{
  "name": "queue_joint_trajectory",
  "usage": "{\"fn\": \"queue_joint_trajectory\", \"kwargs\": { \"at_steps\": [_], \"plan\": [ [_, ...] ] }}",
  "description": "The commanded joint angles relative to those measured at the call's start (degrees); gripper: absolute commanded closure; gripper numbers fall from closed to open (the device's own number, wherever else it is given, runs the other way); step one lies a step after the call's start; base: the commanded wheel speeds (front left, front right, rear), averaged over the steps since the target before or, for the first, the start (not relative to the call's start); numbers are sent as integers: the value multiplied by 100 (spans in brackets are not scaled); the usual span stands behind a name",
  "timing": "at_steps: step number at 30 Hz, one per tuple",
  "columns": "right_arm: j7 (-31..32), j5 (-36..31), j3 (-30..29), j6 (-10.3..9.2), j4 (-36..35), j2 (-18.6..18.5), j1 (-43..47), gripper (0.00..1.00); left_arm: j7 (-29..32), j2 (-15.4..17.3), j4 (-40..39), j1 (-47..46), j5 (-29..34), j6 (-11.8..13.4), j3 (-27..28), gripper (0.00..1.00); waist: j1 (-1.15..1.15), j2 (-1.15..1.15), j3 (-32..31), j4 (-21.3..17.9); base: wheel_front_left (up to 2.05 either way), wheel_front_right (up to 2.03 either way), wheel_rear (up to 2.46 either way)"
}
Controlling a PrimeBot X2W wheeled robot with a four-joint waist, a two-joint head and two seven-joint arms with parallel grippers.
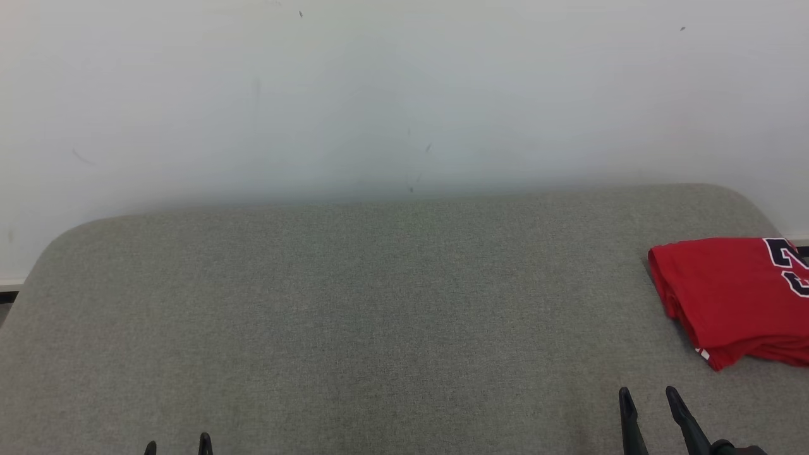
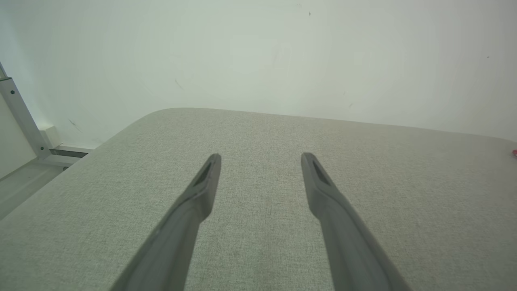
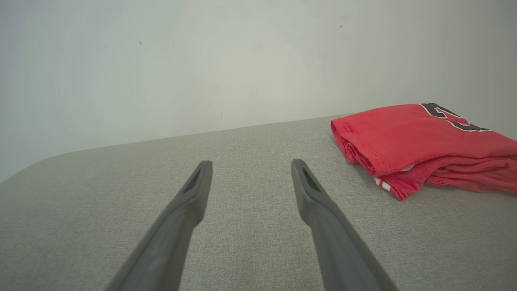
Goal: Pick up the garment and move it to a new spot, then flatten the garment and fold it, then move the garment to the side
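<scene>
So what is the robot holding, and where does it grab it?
Nothing. The left gripper and right gripper are both open and empty; the folded red garment lies apart.

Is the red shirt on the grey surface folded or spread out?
Folded. The red fabric garment with dark numbers lies as a compact stack; layered edges show along its near side.

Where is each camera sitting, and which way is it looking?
Head view: on the robot's head, looking forward and down at the grey table; left gripper and right gripper tips show.
Left wrist view: on the left wrist, along its open fingers across the table to the wall.
Right wrist view: same, from the right wrist.
Head and right wrist share the folded red jersey.
</scene>
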Motion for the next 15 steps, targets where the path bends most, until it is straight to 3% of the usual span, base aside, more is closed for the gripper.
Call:
{"fn": "queue_joint_trajectory", "kwargs": {
  "at_steps": [1,15],
  "plan": [
    [-22,-53,8,0,-28,17,32,0,-14,-7,5,44,-19,-2,32,0,0,0,1,-1,0,0,0],
    [-23,-42,36,0,-61,8,15,0,-14,-7,-10,2,28,-21,79,0,0,0,29,-14,0,0,0]
  ]
}}
